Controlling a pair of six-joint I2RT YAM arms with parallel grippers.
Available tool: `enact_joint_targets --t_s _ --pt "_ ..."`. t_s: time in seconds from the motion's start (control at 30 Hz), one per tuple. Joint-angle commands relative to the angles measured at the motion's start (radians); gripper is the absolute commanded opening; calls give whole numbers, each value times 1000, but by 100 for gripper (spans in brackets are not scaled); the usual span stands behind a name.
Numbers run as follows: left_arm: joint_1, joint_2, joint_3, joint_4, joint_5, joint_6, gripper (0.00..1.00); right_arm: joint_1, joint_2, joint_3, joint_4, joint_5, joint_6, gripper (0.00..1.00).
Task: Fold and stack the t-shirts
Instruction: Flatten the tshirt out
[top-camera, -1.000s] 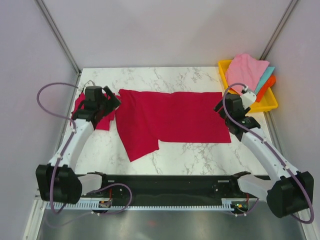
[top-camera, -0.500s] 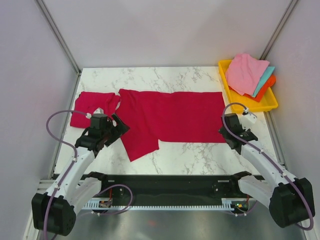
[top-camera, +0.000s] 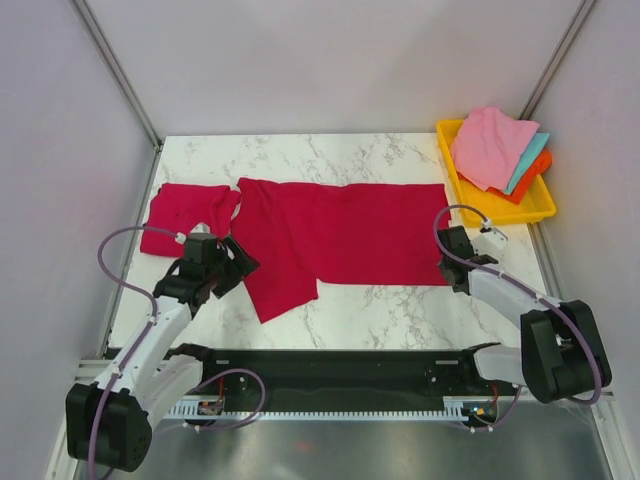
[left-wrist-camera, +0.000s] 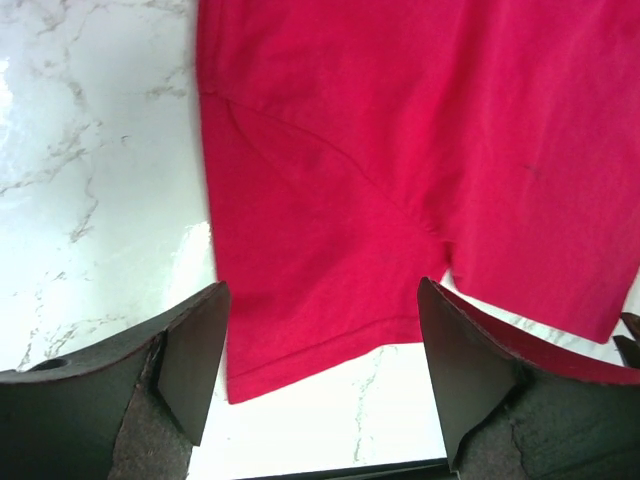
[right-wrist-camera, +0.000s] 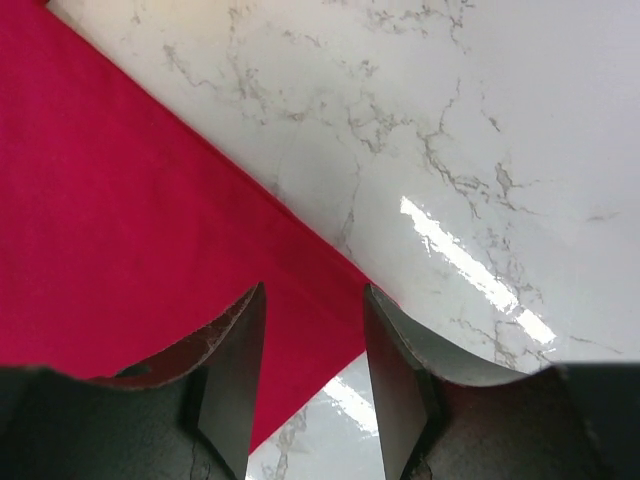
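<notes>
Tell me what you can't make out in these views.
Top view: the pink cloth covers most of the teal cloth and orange cloth in the yellow plastic tray; anything beneath is hidden.
Left wrist view: the spread crimson cloth t-shirt is cut off by the top and right edges.
Right wrist view: fingers of the right end effector hide the shirt's corner.

A strip of marble table (top-camera: 380, 310) is left bare before the spread t-shirt (top-camera: 350, 235), while the right rear corner is blocked by a yellow tray (top-camera: 530, 213).
</notes>
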Motion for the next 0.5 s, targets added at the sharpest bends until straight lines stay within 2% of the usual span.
enact_joint_targets --t_s 0.0,0.23,0.33,0.47 --pt "-2 3 -36 36 -26 -6 83 -30 43 -6 106 36 -20 52" --pt "-11 -33 -128 5 3 15 84 -51 129 16 131 -10 -27 51" --pt "-78 -55 -151 2 -5 -4 83 -48 137 -1 143 -40 -14 49" --pt "-124 -69 -166 -5 20 -24 79 -50 123 -6 167 -53 -22 37"
